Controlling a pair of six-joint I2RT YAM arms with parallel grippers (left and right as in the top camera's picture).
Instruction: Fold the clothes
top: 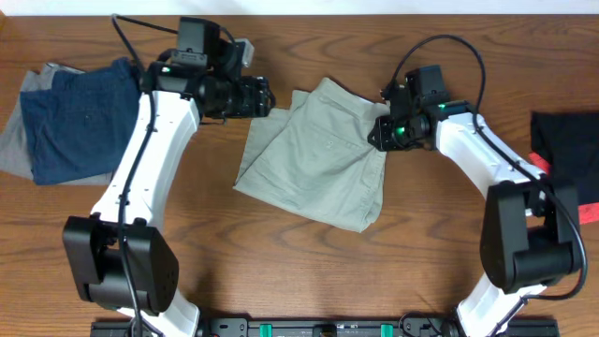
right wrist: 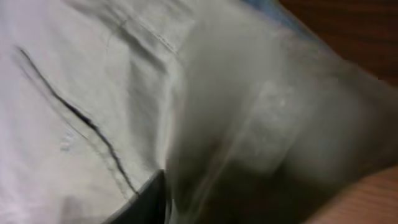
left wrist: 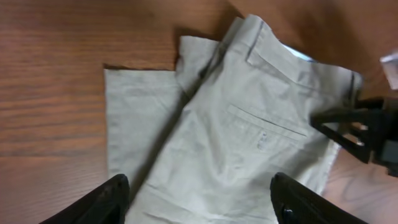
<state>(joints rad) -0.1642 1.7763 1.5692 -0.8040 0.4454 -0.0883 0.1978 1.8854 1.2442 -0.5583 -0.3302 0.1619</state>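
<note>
In the overhead view the khaki trousers (top: 314,159) are seen lying partly folded at the middle of the table (top: 309,281). The left gripper (top: 266,97) is poised just beside their upper left corner and the right gripper (top: 382,131) is set at their right edge, by the waistband. A navy garment (top: 80,117) lies on a grey garment (top: 14,145) well apart at the left. In the left wrist view the two fingers (left wrist: 112,200) are shown spread wide with nothing between them. The cloth lies flat below, with the back pocket (left wrist: 267,127) uppermost and an under layer jutting out at the left. In the right wrist view all is blurred: pale cloth is pressed close to the lens and only one dark finger (right wrist: 146,199) is made out, so whether cloth is pinched cannot be told. The next fold, it is judged, would be best made if every layer were taken at the edge on each side. The corners should be lifted together and level, and edge laid upon edge, the jutting layer being squared first.
</note>
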